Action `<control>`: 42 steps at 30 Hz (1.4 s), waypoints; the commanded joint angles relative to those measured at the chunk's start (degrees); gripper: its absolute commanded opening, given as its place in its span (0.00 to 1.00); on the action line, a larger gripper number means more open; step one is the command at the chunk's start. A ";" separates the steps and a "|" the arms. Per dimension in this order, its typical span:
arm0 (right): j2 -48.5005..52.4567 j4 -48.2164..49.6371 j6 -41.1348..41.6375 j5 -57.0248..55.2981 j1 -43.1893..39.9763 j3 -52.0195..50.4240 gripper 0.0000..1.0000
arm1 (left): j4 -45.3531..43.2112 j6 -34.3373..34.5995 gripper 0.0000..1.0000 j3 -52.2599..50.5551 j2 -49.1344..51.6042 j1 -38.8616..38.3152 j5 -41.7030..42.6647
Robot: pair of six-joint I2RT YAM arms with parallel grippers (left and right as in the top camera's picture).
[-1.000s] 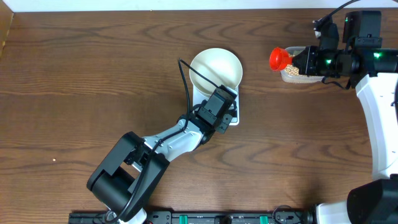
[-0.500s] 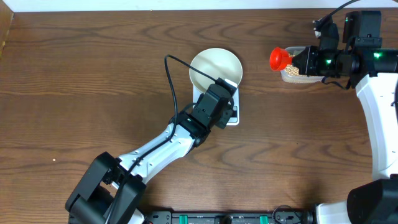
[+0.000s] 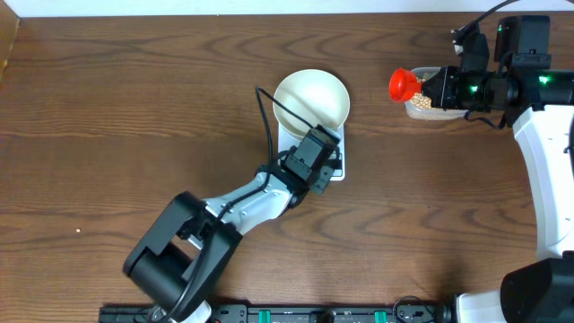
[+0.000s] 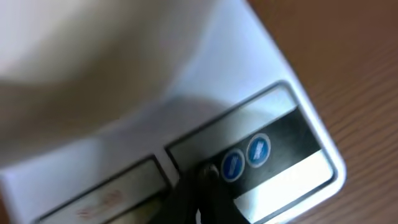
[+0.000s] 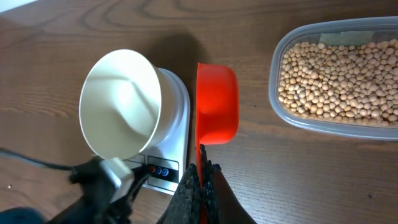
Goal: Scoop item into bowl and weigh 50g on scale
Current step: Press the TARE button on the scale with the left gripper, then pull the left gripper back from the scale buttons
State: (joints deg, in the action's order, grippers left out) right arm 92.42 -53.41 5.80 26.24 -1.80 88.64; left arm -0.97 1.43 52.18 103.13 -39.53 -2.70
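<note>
The white bowl [image 3: 310, 99] stands on the white scale [image 3: 340, 170]; it is empty in the right wrist view [image 5: 118, 102]. My left gripper [image 3: 325, 166] is shut. Its tip [image 4: 205, 186] touches the scale's [image 4: 249, 68] button panel beside two blue buttons [image 4: 245, 159]. The display [image 4: 283, 180] is washed out by glare. My right gripper [image 5: 202, 180] is shut on the handle of an empty red scoop [image 5: 217, 102], held above the table between the scale and the tan beans [image 5: 339, 81].
The beans fill a clear plastic tub [image 5: 273, 87] at the back right, partly under my right arm in the overhead view [image 3: 421, 105]. The left arm stretches diagonally from the front edge. A black cable [image 3: 269, 117] arcs beside the bowl.
Half a second ago the left arm reached further toward the bowl; it has drawn back to the scale's front panel. The right arm and scoop have not moved.
</note>
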 commanded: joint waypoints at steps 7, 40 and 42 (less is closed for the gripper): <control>-0.04 -0.22 -0.76 -0.42 -0.02 -0.37 0.01 | 0.52 -0.39 0.07 -0.42 1.14 0.35 0.52; 0.09 7.76 -0.74 -8.11 -0.02 -0.37 0.01 | 27.08 -0.35 0.07 -0.44 -25.66 0.35 0.35; 0.09 8.28 -0.72 -8.11 -0.02 -0.37 0.01 | 27.12 -0.35 0.07 -0.44 -25.66 0.35 0.35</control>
State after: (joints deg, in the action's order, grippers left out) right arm 92.42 -45.60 5.54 18.39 -1.80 88.42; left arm 25.78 1.43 51.88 77.58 -39.46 -1.85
